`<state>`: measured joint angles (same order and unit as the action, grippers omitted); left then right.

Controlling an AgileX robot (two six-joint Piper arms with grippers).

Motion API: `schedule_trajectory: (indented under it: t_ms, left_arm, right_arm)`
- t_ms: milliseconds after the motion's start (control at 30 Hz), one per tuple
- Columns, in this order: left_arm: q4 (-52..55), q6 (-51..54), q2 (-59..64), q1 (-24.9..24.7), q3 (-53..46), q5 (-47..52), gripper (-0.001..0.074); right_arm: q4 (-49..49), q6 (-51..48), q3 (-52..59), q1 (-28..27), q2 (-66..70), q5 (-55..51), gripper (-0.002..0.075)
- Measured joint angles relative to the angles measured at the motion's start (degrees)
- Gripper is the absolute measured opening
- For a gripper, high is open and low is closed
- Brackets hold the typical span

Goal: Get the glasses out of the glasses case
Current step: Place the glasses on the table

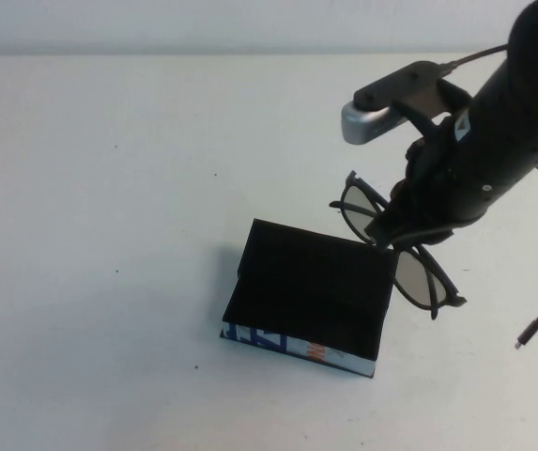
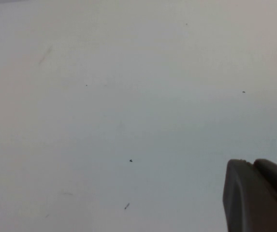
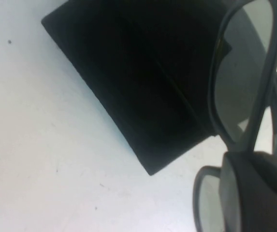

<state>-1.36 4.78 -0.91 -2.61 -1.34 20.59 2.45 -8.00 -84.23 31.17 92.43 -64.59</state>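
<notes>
The glasses case (image 1: 306,291) lies low in the middle of the high view on the table (image 1: 99,188), open and empty. Just behind, at its right edge, the right tool (image 1: 392,224) is clamped on the bridge of the glasses (image 1: 417,278), which are outside the case. I would lower them gently onto bare table beside the case, then release. Both the high view and the right wrist view show the dark inside of the case. The left tool (image 2: 259,195) hangs over bare table; it is closed and empty.
</notes>
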Motion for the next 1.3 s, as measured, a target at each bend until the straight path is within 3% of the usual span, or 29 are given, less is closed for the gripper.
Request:
schedule_trajectory:
  t_ms: [467,833,1300]
  left_arm:
    - [0.0,0.0,0.0,0.0,0.0,0.0,-0.0005]
    - [0.0,0.0,0.0,0.0,0.0,0.0,-0.0005]
    - [0.0,0.0,0.0,0.0,0.0,0.0,-0.0005]
  right_arm:
    - [7.5,4.56,23.92,-11.4,-14.08,12.61,-0.0001]
    - [14.98,8.62,39.11,-19.72,-16.11,26.4,-0.0001]
    - [15.77,10.56,42.71,-20.56,-13.36,33.59,-0.0001]
